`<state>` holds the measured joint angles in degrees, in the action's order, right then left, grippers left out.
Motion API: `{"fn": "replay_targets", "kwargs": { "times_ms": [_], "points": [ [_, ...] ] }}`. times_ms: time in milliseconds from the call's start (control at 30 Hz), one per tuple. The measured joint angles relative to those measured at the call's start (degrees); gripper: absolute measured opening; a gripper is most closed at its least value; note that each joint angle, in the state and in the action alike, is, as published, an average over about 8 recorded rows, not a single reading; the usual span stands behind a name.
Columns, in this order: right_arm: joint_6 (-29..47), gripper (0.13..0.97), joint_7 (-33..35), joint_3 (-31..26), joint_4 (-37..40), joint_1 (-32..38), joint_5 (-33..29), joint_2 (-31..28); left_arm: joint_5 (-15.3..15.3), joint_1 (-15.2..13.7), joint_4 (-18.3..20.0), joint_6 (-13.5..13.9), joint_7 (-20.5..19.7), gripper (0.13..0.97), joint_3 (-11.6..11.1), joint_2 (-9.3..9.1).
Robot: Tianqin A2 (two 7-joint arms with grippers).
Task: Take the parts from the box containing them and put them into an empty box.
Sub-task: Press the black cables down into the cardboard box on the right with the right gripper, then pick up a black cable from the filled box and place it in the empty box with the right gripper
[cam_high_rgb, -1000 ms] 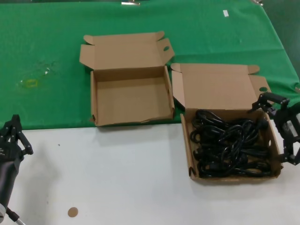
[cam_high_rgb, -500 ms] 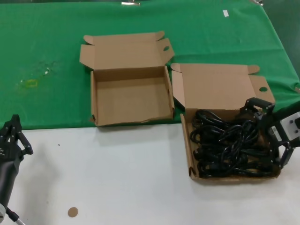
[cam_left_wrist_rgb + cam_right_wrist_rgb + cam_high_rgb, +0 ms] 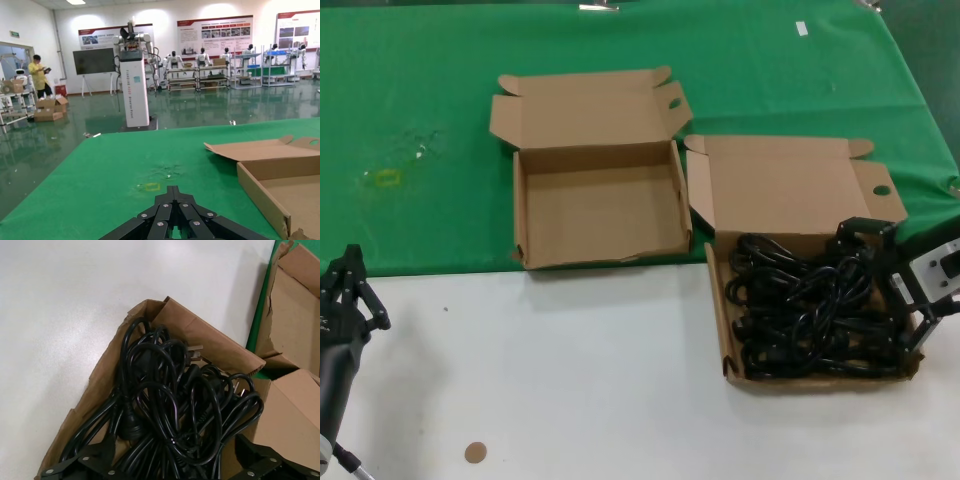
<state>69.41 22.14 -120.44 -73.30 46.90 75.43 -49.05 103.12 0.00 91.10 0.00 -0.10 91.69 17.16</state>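
Note:
The black power cords [image 3: 810, 310] lie tangled in the right-hand cardboard box [image 3: 718, 325], whose lid stands open behind it. My right gripper [image 3: 886, 288] is open and lowered into this box at its right side, with its fingers spread either side of the cords. In the right wrist view the cords [image 3: 175, 405] fill the box [image 3: 200, 335] between my right gripper's [image 3: 172, 462] spread fingers. The empty box [image 3: 600, 215] stands open to the left on the green cloth and also shows in the left wrist view [image 3: 280, 185]. My left gripper [image 3: 352, 295] is shut and parked at the near left.
A green cloth [image 3: 420, 100] covers the far half of the table and the near half is white [image 3: 570, 380]. A small brown disc [image 3: 474, 452] lies near the front edge. A yellow mark [image 3: 386, 178] is on the cloth at the left.
My right gripper has moved from the cord box's right edge leftwards and down into the box, over the cords. The left arm has not moved.

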Motion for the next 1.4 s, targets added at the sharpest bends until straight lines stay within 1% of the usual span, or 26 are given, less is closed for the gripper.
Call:
{"fn": "replay_targets", "kwargs": {
  "times_ms": [100,233,500,533,800,933,1200,1400],
  "points": [
    [-0.12,0.832,-0.01,0.06,0.14,0.06,-0.24,0.17,0.00,0.00,0.00,0.00,0.00,0.144,0.00,0.00],
    [-0.25,0.832,-0.04,0.11,0.44,0.00,-0.48,0.36,0.00,0.00,0.00,0.00,0.00,0.144,0.00,0.00],
    [-0.40,0.658,-0.20,0.09,0.76,-0.23,-1.07,0.47,0.00,0.00,0.00,0.00,0.00,0.144,0.00,0.00],
    [-0.41,0.658,-0.26,0.08,0.75,-0.26,-1.16,0.46,0.00,0.00,0.00,0.00,0.00,0.144,0.00,0.00],
    [-0.60,0.440,-0.73,0.08,0.53,-0.43,-1.89,0.37,0.00,0.00,0.00,0.00,0.00,0.144,0.00,0.00],
    [-0.67,0.440,-0.93,0.12,0.39,-0.49,-2.14,0.36,0.00,0.00,0.00,0.00,0.00,0.144,0.00,0.00],
    [-0.29,0.290,-1.78,0.15,-0.25,-0.57,-2.67,-0.05,0.00,0.00,0.00,0.00,0.00,0.144,0.00,0.00],
    [0.94,0.265,-3.53,0.48,-1.67,0.10,-2.97,-0.91,0.00,0.00,0.00,0.00,0.00,0.144,0.00,0.00]
  ]
}}
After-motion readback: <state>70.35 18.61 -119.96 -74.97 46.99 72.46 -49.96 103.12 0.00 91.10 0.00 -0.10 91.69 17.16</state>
